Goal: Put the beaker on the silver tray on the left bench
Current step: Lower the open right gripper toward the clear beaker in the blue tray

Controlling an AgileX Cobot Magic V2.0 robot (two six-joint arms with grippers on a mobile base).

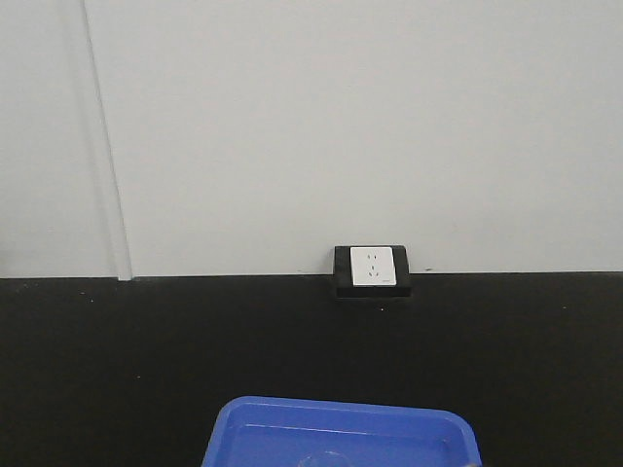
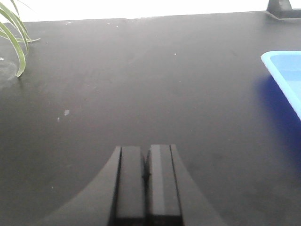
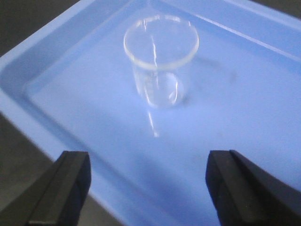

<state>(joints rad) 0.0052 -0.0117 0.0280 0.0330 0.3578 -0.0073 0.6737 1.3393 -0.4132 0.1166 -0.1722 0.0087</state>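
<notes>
**While beaker sits untouched in blue tray, right gripper is wide open, grasp not yet made**

Where things are: beaker stands upright on the floor of the blue tray, clear of its walls. That tray sits on the black worktop with the wall socket, so not the target bench. Silver tray and left bench aren't in any view.

Risks, my read:
- Clear, smooth glass. A light squeeze could let it slip, a hard one could crack it.
- Flared rim is wider than the body. A finger coming in off-centre could clip it and tip the beaker.
- Right arm reaches in over the tray's near wall. Too low and a finger could catch that wall and shove the tray, beaker included.
- Destination is out of sight, so the carry probably means a long swing or a base move. Any jerk could shift the glass in the grip.
- Left arm sits low over the worktop just beside the blue tray, with plant leaves at its far left. It could get in the way of the carry.

End effectors:
- Right gripper: spread wide, gap wider than the beaker, fingers touching nothing. Beaker is ahead, roughly centred on the gap, apart from both.
- Left gripper: jaws pressed together, nothing between them, above bare worktop.
</notes>
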